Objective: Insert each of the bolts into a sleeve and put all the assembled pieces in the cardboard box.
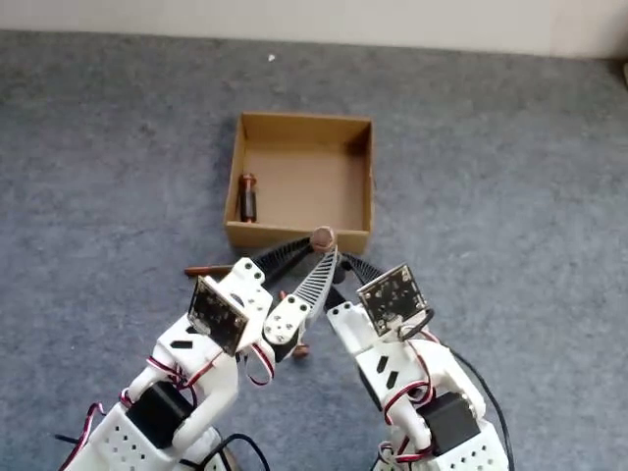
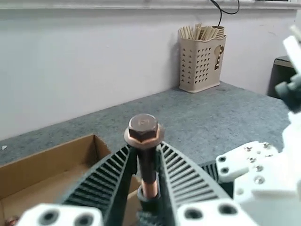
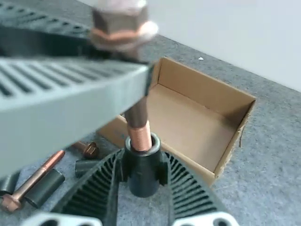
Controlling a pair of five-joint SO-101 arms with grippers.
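My left gripper (image 2: pixel 145 150) is opening around a copper bolt (image 2: pixel 143 129), upright with its hex head on top. The bolt's shank goes down into a dark sleeve (image 3: pixel 142 175) that my right gripper (image 3: pixel 143 162) is shut on from below. In the high view both grippers meet at the bolt head (image 1: pixel 322 238), just in front of the cardboard box (image 1: pixel 235 191). One assembled bolt and sleeve (image 1: pixel 247 197) lies inside the box by its left wall. The box (image 3: pixel 233 137) stands open just beyond the held pieces.
Loose parts lie on the grey carpet under the grippers: a bolt (image 3: pixel 32 181) beside a sleeve (image 3: pixel 45 188), another sleeve (image 3: pixel 86 167) and a bolt (image 3: pixel 87 149). A bolt (image 1: pixel 208 270) lies left of the arms. A beige holder (image 2: pixel 201 59) stands far off by the wall.
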